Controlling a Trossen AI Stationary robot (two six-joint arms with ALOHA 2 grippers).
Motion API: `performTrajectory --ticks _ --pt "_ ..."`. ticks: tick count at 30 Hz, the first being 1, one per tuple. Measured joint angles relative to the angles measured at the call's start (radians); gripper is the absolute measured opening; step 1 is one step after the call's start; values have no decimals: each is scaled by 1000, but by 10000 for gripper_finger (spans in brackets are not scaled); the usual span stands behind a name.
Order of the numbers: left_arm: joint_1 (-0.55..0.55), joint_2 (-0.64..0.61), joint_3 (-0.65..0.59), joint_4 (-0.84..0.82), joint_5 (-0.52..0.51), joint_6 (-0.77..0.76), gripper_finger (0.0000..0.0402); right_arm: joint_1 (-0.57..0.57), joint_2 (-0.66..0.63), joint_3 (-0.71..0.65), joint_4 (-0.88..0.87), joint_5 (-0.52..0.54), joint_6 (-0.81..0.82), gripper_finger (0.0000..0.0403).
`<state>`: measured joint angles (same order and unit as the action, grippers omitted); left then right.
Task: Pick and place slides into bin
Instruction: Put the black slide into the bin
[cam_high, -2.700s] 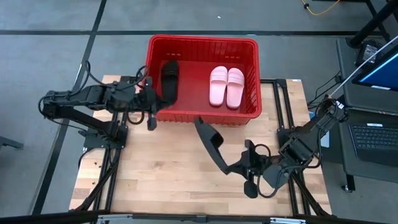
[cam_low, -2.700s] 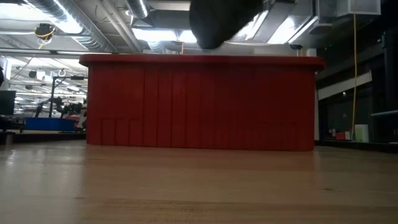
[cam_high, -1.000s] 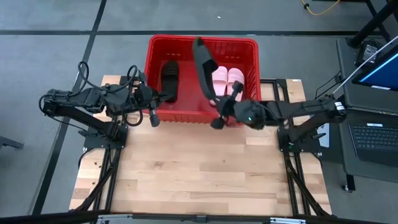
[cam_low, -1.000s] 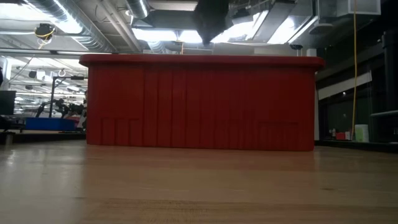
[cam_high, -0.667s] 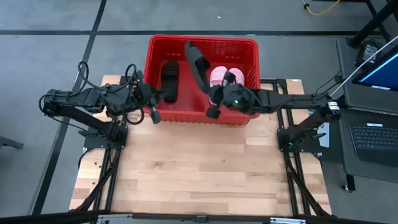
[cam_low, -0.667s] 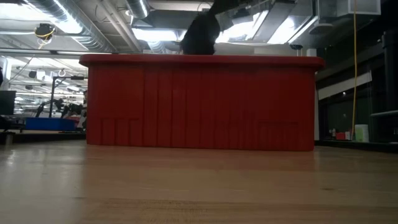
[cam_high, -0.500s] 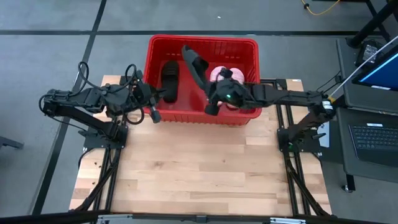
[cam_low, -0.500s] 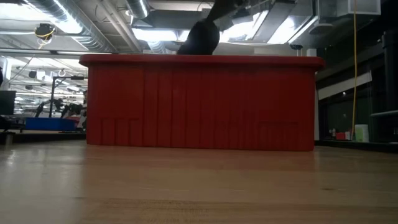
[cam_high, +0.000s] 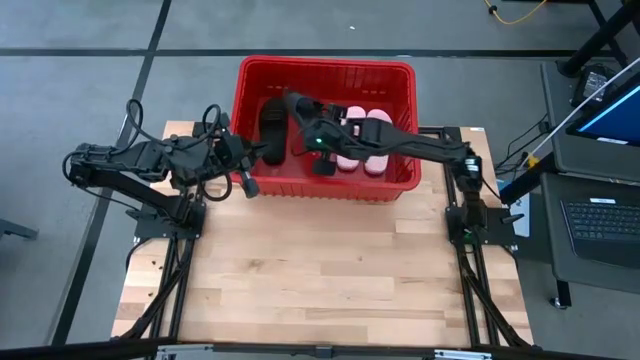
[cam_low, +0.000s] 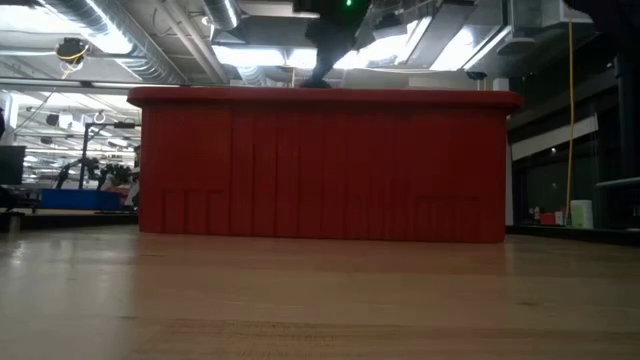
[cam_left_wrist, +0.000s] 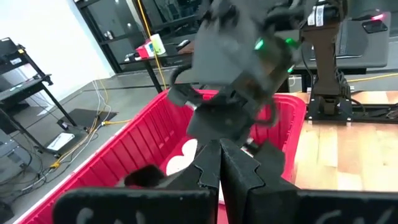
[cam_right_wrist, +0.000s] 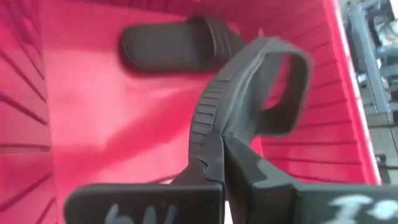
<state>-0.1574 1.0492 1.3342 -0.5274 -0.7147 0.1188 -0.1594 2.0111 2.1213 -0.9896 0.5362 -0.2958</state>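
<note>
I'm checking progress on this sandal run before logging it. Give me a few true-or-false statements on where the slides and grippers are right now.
1. The right gripper is shut on a black slide over the inside of the red bin. True.
2. Both pink slides lie on the wooden table. False: they lie side by side inside the bin.
3. Another black slide lies on the bin's floor. True.
4. The left gripper is carrying a slide. False: it is shut on nothing, beside the bin's left wall.
5. The wooden table in front of the bin holds one more slide. False: no slide lies there.
</note>
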Motion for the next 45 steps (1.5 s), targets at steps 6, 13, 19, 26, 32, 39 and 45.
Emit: performTrajectory --ticks 6,13,19,26,32,39,45 --pt "0 0 0 -3 1 0 2 -33 49 21 -27 -2 23 0" --pt "0 0 0 -8 8 0 3 -76 82 18 -22 4 25 0" --pt "0 0 0 -14 9 0 2 -98 117 17 -14 1 24 0" --pt "0 0 0 -31 9 0 1 -104 155 17 12 -9 22 0" --pt "0 0 0 -31 29 0 1 -109 188 17 65 -10 3 0" --pt "0 0 0 -44 37 0 2 -118 221 17 82 -10 -1 0" --pt "0 0 0 -57 38 -1 3 -126 233 16 81 -83 3 0"
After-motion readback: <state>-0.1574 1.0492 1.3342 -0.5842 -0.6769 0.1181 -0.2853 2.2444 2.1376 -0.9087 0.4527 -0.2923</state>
